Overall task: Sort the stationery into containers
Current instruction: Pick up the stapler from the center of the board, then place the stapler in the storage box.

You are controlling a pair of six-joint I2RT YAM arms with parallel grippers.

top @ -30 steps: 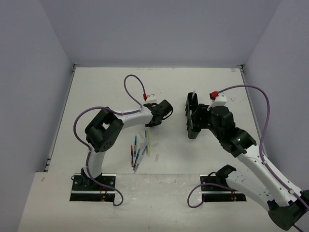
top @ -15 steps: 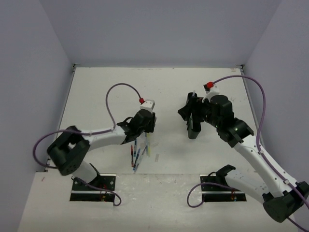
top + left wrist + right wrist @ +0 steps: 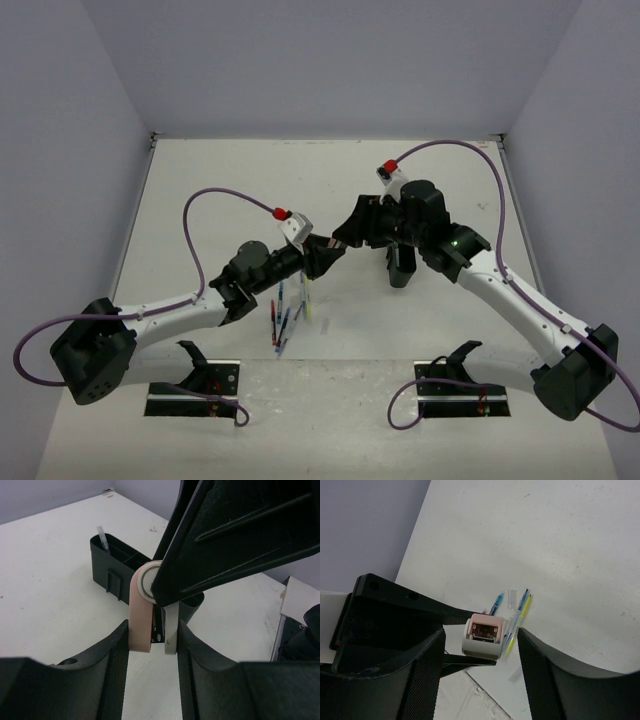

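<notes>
My left gripper (image 3: 152, 637) is shut on a small pinkish-white eraser-like piece (image 3: 145, 615) and holds it above the table. My right gripper (image 3: 480, 636) is open, its fingers (image 3: 545, 670) wide on either side of that piece (image 3: 482, 639) and not touching it. In the top view both grippers meet at mid-table, left (image 3: 330, 252) and right (image 3: 350, 232). Several pens (image 3: 288, 315), blue, yellow-green and red, lie on the table under them and show in the right wrist view (image 3: 519, 615). The black organiser tray (image 3: 112, 567) holds a clear pen (image 3: 102, 537); the right arm partly hides it (image 3: 402, 268).
Two black base plates (image 3: 195, 385) (image 3: 465, 385) sit at the near edge. Purple cables (image 3: 215, 195) loop over each arm. Pale walls bound the white table (image 3: 250, 170) at the back and sides.
</notes>
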